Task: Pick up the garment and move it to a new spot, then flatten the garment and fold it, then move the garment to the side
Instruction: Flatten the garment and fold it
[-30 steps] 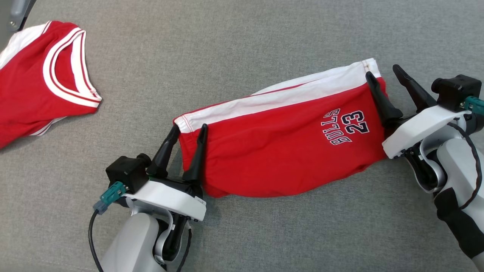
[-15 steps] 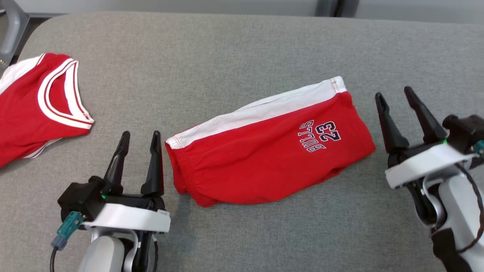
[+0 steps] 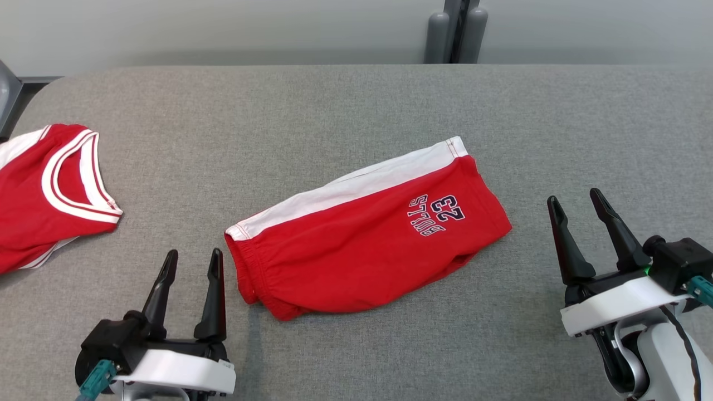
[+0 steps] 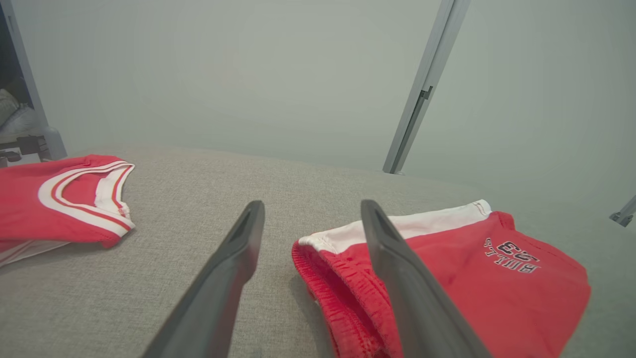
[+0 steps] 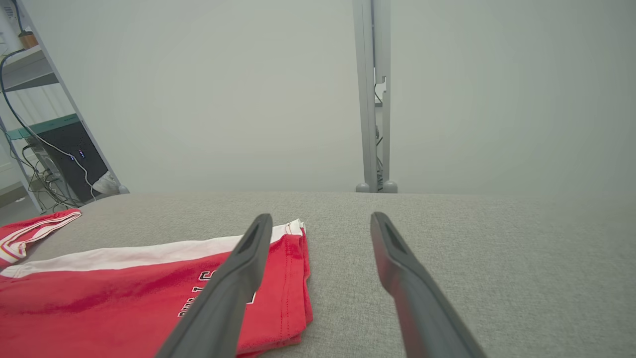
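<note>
Red shorts (image 3: 356, 245), folded, lie on the bench (image 3: 334, 111) between left tool (image 3: 194, 253) and right tool (image 3: 573, 196), both spread wide and empty; hazard: dragging by one edge sideways would likely pull the fold open.

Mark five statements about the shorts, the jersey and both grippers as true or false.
1. The left gripper is open and holds nothing. True.
2. The right gripper is shut on the red shorts. False: it is open and apart from them, off their right end.
3. The shorts lie on the grey surface with their white band along the far edge. True.
4. The print on the shorts reads BULLS 32. False: it reads BULLS 23.
5. The red jersey lies on top of the shorts. False: it lies apart from them, at the robot's far left.
</note>
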Tool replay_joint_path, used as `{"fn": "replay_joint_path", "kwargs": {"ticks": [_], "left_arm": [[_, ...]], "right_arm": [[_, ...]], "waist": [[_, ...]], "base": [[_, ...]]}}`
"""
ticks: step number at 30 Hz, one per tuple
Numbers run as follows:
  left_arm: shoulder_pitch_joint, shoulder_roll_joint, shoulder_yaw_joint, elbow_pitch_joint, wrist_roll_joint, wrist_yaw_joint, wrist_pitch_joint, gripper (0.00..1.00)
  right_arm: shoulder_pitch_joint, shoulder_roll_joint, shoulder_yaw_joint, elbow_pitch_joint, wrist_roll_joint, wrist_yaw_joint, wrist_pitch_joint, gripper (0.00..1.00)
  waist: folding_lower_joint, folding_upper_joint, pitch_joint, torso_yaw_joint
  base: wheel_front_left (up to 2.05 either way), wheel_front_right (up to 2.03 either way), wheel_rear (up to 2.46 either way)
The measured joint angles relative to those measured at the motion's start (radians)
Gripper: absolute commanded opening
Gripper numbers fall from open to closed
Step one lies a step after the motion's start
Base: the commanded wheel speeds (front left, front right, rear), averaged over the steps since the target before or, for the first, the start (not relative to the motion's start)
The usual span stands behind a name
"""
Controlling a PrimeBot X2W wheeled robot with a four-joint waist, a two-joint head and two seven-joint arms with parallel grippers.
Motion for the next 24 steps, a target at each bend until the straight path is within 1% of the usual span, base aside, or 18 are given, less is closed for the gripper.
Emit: {"fn": "replay_joint_path", "kwargs": {"ticks": [11,19,24], "left_arm": [[0.015,0.004,-0.002,0.007,-0.007,0.009,0.008,1.0],[0.014,0.009,-0.005,0.01,-0.014,0.01,0.013,1.0],[0.008,0.015,-0.012,0.008,-0.013,0.015,0.015,1.0]], "right_arm": [[0.04,0.021,-0.021,-0.047,-0.025,0.0,0.0,1.0],[0.041,0.022,-0.02,-0.049,-0.021,0.0,0.0,1.0],[0.037,0.019,-0.02,-0.044,-0.017,0.0,0.0,1.0]], "waist": [[0.0,0.0,-0.014,-0.006],[0.0,0.0,-0.012,-0.006],[0.0,0.0,0.001,0.007]], "base": [[0.0,0.0,0.0],[0.0,0.0,0.0],[0.0,0.0,0.0]]}}
